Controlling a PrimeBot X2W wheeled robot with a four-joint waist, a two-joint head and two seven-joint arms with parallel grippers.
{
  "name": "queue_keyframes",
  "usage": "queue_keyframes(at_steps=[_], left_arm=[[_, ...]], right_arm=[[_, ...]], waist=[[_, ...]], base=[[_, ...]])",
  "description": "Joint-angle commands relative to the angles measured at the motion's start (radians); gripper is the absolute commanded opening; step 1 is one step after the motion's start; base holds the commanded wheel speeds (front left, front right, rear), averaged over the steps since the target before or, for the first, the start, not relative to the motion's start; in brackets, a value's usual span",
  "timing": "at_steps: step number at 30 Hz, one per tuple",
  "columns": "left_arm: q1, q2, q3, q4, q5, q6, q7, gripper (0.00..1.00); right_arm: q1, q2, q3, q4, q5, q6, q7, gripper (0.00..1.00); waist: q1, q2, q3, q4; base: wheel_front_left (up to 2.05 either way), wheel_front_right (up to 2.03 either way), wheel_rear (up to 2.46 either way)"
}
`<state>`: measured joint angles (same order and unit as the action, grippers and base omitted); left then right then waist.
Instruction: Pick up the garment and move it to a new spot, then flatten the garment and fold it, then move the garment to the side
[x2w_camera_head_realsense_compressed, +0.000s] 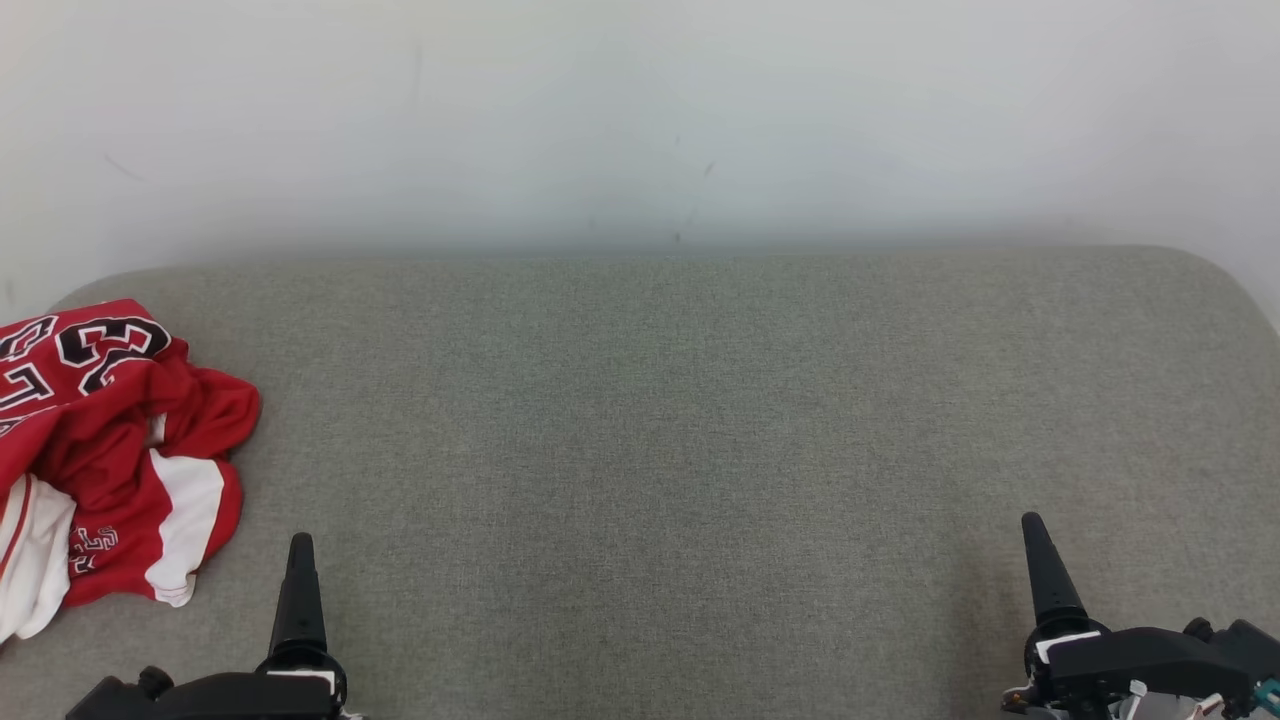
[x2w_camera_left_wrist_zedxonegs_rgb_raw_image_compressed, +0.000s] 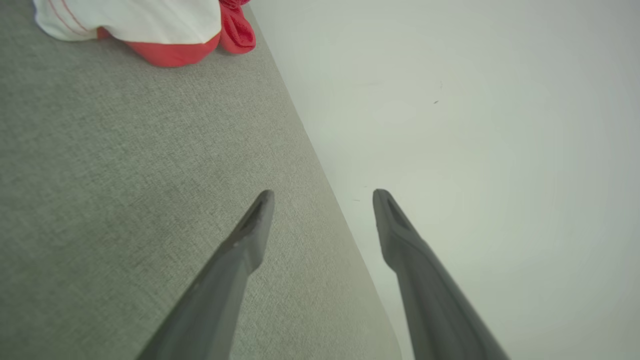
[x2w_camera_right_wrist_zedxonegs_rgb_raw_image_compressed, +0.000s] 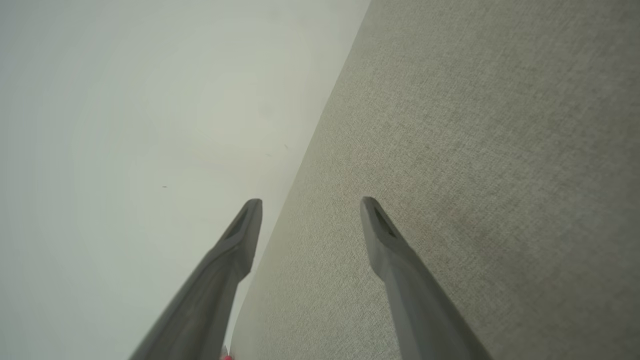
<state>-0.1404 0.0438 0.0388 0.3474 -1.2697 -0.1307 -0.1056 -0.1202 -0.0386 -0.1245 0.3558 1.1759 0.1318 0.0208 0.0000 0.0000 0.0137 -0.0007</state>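
The garment (x2w_camera_head_realsense_compressed: 110, 450) is a red and white jersey with black-and-white numbers. It lies crumpled at the far left of a grey fabric surface (x2w_camera_head_realsense_compressed: 680, 420), partly cut off by the picture's left edge. Its white and red edge also appears at the top left of the left wrist view, garment (x2w_camera_left_wrist_zedxonegs_rgb_raw_image_compressed: 150, 25). My left gripper (x2w_camera_head_realsense_compressed: 300, 550) stands low at the front left, just right of the jersey and apart from it. In the left wrist view, the left gripper (x2w_camera_left_wrist_zedxonegs_rgb_raw_image_compressed: 324, 197) is open and empty. At the front right, my right gripper (x2w_camera_head_realsense_compressed: 1035, 535) is far from the jersey; the right gripper (x2w_camera_right_wrist_zedxonegs_rgb_raw_image_compressed: 311, 205) is open with nothing between its fingers.
A pale wall (x2w_camera_head_realsense_compressed: 640, 120) rises directly behind the surface's back edge. The surface's back corners are rounded, left and right. Bare grey fabric stretches from the jersey across the middle to the right side.
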Motion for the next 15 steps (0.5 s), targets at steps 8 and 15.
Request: queue_keyframes(at_steps=[8,15], left_arm=[[0.017,0.004,0.021,-0.046,0.17,0.002,-0.024,1.0],[0.045,0.005,0.009,-0.085,0.339,0.034,-0.042,1.0]], right_arm=[[0.001,-0.009,0.033,-0.027,-0.148,-0.001,-0.038,1.0],[0.015,-0.01,0.059,-0.045,-0.31,-0.001,-0.072,1.0]], waist=[[0.0,0.0,0.0,-0.001],[0.0,0.0,-0.001,-0.002]], base=[[0.0,0.0,0.0],[0.0,0.0,0.0]])
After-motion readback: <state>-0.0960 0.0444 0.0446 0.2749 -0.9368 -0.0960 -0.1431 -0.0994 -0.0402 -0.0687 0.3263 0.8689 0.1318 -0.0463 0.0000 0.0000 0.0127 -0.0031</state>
